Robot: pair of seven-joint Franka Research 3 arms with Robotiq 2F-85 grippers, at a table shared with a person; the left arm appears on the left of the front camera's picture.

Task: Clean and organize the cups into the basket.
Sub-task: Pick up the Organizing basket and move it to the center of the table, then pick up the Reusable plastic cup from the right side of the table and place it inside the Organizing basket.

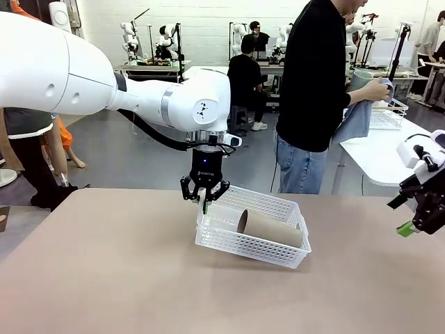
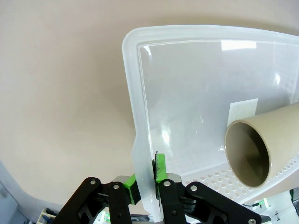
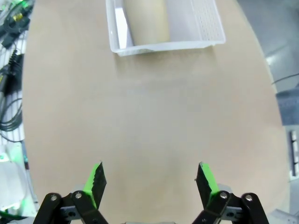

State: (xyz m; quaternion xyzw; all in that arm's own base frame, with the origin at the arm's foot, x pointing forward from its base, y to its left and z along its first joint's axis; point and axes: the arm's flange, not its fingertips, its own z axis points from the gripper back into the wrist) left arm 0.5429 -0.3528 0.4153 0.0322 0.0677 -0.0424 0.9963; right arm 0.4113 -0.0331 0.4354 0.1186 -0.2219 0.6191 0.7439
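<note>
Left gripper [image 2: 147, 176]: pads pinched on the end wall of the shallow white perforated plastic basket [image 1: 257, 248]
Tan-brown tapered cup [image 1: 272, 229]: lying on its side inside the basket, near that gripper
Right gripper [image 3: 152, 179]: fingers spread above the beige table [image 3: 140, 116], well apart from the basket

Robotics lab, set in a large open hall. A white robot arm [image 1: 139, 90] with a black left gripper [image 1: 204, 200] is seen over the near tan bench [image 1: 104, 278]. Loose cables [image 3: 8, 41] are noted off the bench edge. A grey floor [image 1: 139, 153] and a plain white wall [image 1: 208, 21] are recorded. Another white bench [image 1: 389, 153] is seen far right. A seated person [image 1: 245, 76] is noted at a far workstation.
</note>
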